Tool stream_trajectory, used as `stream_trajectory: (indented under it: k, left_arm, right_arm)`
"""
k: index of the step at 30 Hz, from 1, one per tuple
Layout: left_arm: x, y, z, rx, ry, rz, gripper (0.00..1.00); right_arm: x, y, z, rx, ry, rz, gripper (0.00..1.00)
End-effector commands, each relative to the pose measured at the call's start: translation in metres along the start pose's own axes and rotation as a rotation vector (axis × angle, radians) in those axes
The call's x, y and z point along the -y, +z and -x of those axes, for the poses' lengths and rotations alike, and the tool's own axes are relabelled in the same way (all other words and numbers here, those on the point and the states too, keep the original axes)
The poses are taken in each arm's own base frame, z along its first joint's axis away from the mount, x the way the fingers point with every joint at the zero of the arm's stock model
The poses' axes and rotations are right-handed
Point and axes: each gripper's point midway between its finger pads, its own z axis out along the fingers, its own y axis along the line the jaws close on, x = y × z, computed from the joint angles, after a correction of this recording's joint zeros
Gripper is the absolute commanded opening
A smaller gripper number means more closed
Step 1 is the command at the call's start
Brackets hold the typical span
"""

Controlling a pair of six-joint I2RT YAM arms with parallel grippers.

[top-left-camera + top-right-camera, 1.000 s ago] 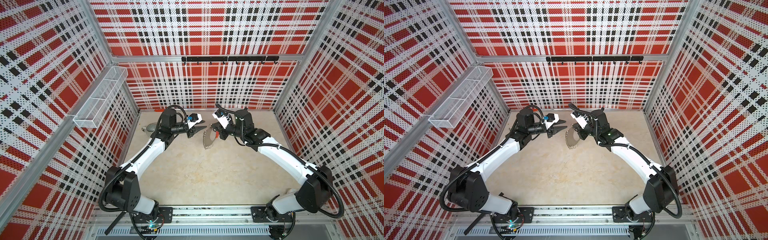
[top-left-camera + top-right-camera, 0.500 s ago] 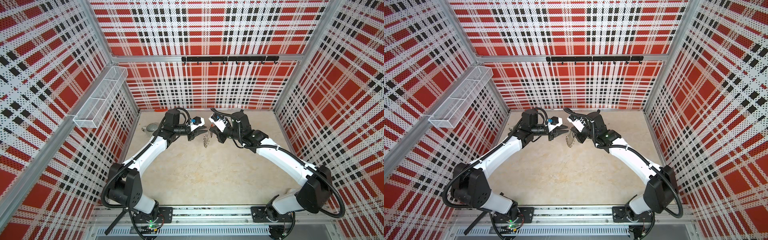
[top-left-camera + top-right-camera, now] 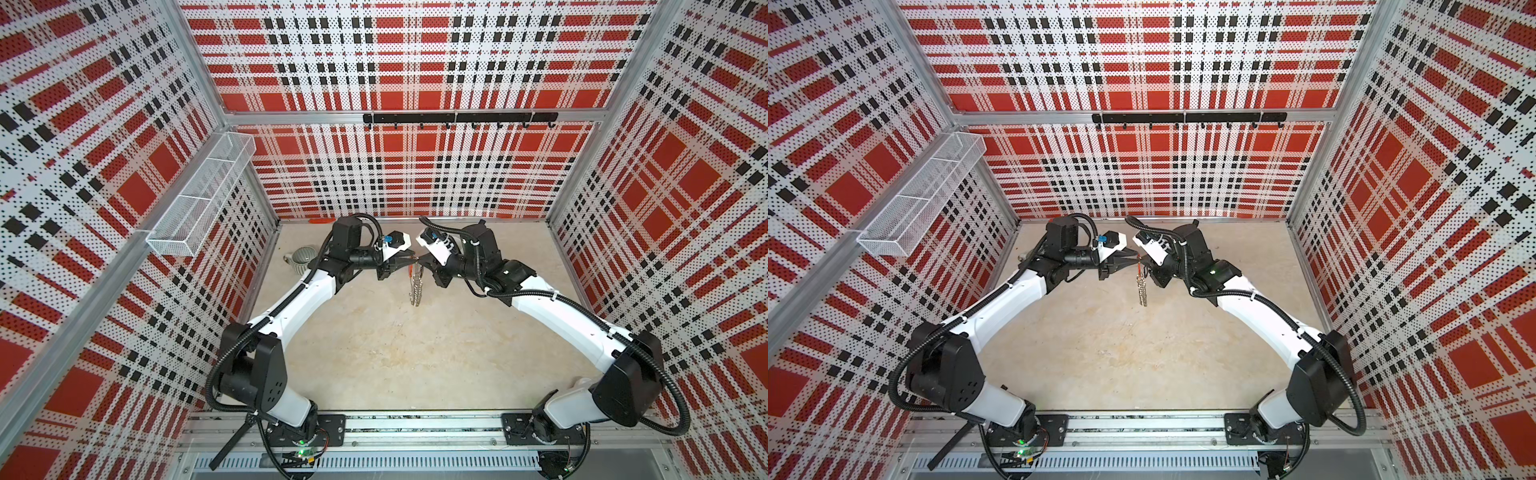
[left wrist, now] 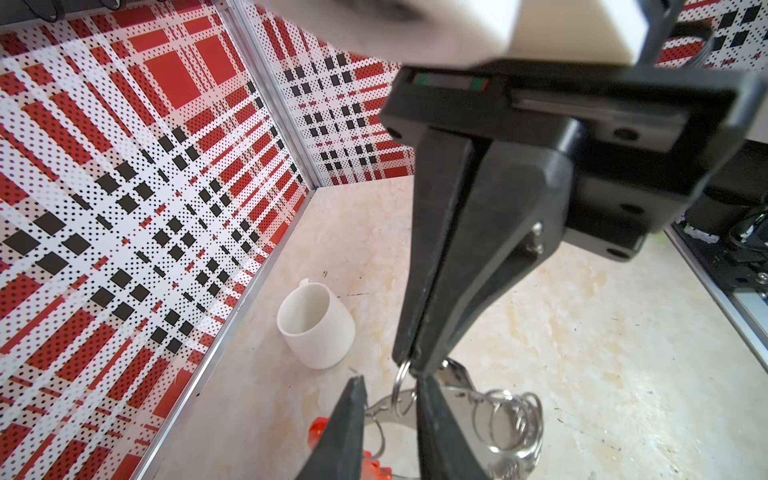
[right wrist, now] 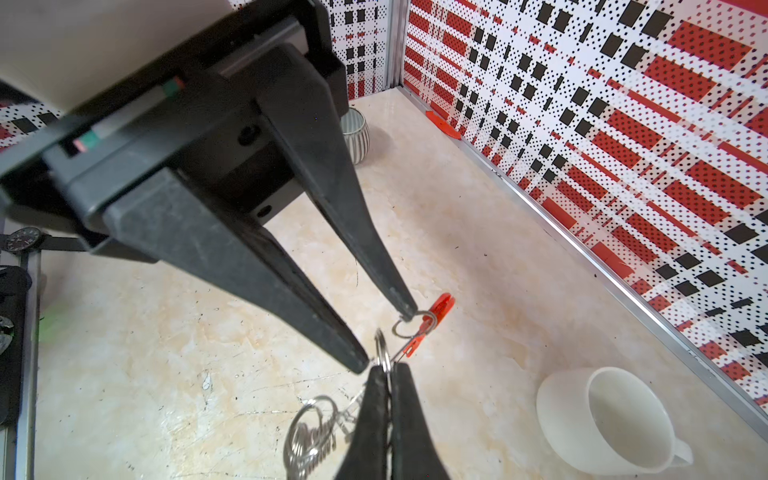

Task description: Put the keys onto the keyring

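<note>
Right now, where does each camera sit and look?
Top views: high above the arm bases, looking down on the table; both arms show, left hand facing right hand at the keyring.
Left wrist: on the left arm, looking past its fingers at the right hand and white mug.
Right wrist: on the right arm, past its shut fingers at the left hand.
Both wrist views share keyring and mug.

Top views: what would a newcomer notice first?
The loud red, black and white plaid walls on three sides. Then the two arms, which meet tip to tip over the far middle of the table. The right gripper is shut on the keyring, which hangs edge-on in the air, with the open left gripper at its top.
</note>
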Motion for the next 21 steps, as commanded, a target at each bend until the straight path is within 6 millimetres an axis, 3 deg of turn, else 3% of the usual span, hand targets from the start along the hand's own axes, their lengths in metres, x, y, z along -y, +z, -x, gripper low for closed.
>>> stream_trajectory:
  k: [1,9,18,21]
  left_arm:
    - [0.002,0.004,0.007,0.019,-0.001,-0.029,0.24]
    - [0.005,0.004,0.005,0.021,-0.009,-0.043,0.22]
    - [0.011,0.006,0.005,0.033,-0.024,-0.084,0.0]
    - [0.015,0.009,0.006,0.034,-0.03,-0.1,0.0]
  right_arm:
    - [-0.002,-0.004,0.023,0.056,-0.043,0.009,0.0]
    - [-0.004,-0.008,0.027,0.071,-0.045,0.013,0.0]
    - [-0.009,-0.01,0.031,0.085,-0.044,0.029,0.0]
    - [-0.01,-0.011,0.032,0.092,-0.041,0.032,0.0]
